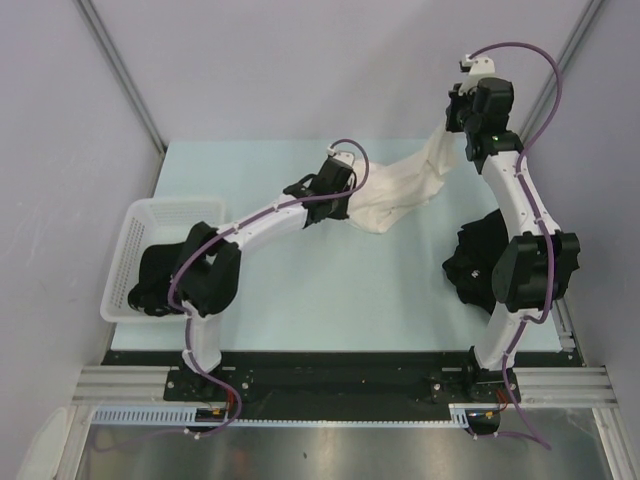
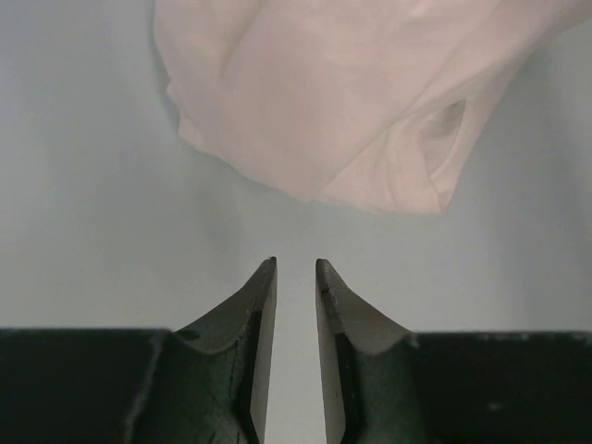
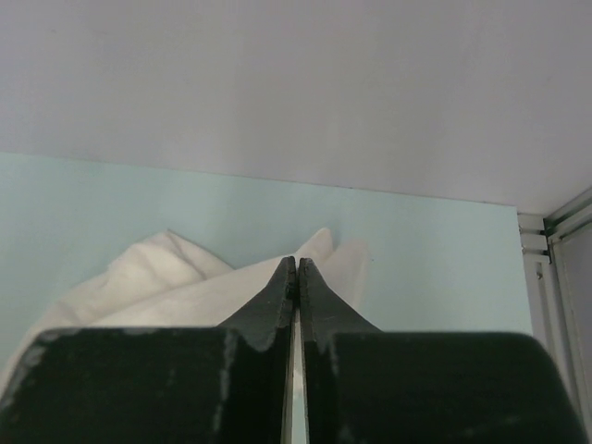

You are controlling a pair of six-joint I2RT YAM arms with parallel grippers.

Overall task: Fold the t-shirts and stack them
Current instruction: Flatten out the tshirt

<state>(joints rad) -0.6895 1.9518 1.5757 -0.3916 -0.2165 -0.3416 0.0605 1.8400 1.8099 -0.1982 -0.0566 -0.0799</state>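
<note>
A cream-white t-shirt (image 1: 400, 195) lies bunched at the back middle of the table. One end of it is drawn up to a peak at my right gripper (image 1: 450, 125). In the right wrist view that gripper (image 3: 296, 262) has its jaws pressed together, with the cream-white t-shirt (image 3: 176, 277) right at the tips. My left gripper (image 1: 348, 203) hovers at the shirt's left end. Seen from the left wrist, this gripper (image 2: 296, 264) has a narrow gap between its fingers with nothing in it, and the t-shirt (image 2: 324, 102) lies just ahead. A black t-shirt (image 1: 150, 282) lies in the basket. More black t-shirts (image 1: 475, 262) are piled at the right.
The white mesh basket (image 1: 175, 207) stands at the table's left edge, partly under the left arm. The pale green table (image 1: 320, 290) shows bare between the arms. Grey walls with metal posts close in the back and sides.
</note>
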